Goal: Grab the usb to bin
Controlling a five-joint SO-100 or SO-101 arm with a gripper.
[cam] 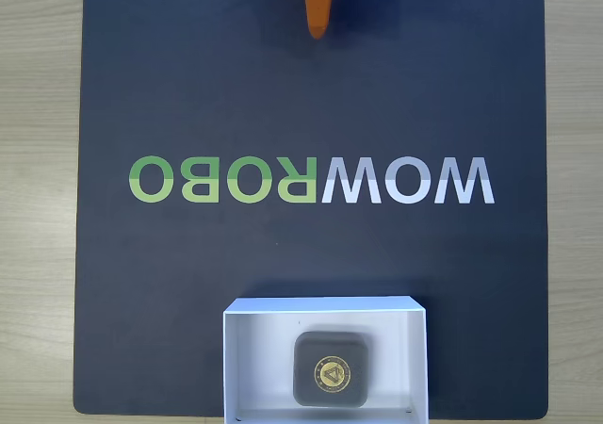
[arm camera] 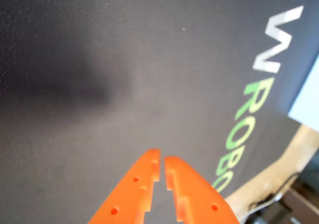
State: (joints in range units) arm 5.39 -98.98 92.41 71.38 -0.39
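The usb (cam: 331,369), a dark grey rounded-square case with a gold round emblem, lies flat inside the bin (cam: 254,349), a shallow white box at the bottom centre of the fixed view. A corner of the bin (arm camera: 308,97) shows at the right edge of the wrist view. My orange gripper (cam: 319,32) hangs at the top of the fixed view, far from the bin, above the dark mat. In the wrist view my gripper (arm camera: 162,160) has its two fingers nearly touching, shut with nothing between them.
A dark mat (cam: 188,301) with the upside-down lettering "WOWROBO" (cam: 311,181) covers most of the light wooden table (cam: 38,207). In the wrist view the mat (arm camera: 124,84) lies under the gripper and the table edge (arm camera: 269,184) with cables shows at lower right.
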